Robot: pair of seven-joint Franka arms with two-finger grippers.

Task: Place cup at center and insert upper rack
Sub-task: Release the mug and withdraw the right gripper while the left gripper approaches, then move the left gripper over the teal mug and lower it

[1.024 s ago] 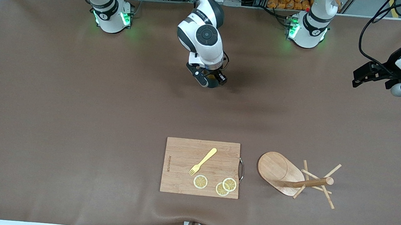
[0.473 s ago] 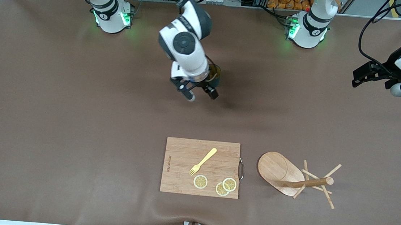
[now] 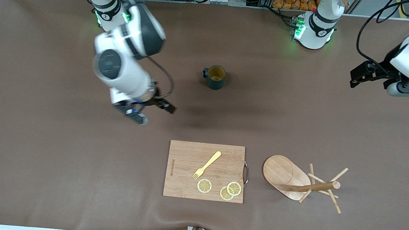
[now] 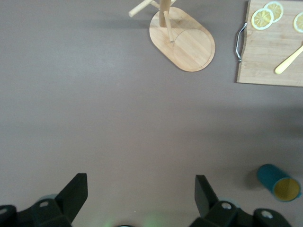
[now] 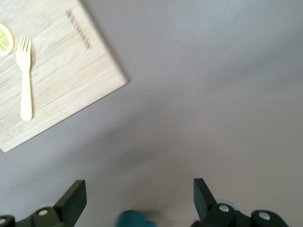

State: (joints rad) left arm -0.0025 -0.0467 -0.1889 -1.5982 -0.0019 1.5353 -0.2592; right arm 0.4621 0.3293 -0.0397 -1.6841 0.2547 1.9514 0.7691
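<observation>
The cup [image 3: 215, 77] is a small dark teal mug with a tan-yellow inside. It stands upright on the brown worktop, with its opening up and its loop handle pointing toward the right arm's end. Nothing touches it. The upper rack [image 3: 300, 182] is a light wooden mug tree. It stands upright, nearer to the front camera than the cup and more toward the left arm's end. Its oval base lies flat on the worktop, and the round post with thin crossing pegs rises up from it.

Even overhead light, soft shadows; right arm [image 3: 124, 63] motion-blurred.
</observation>
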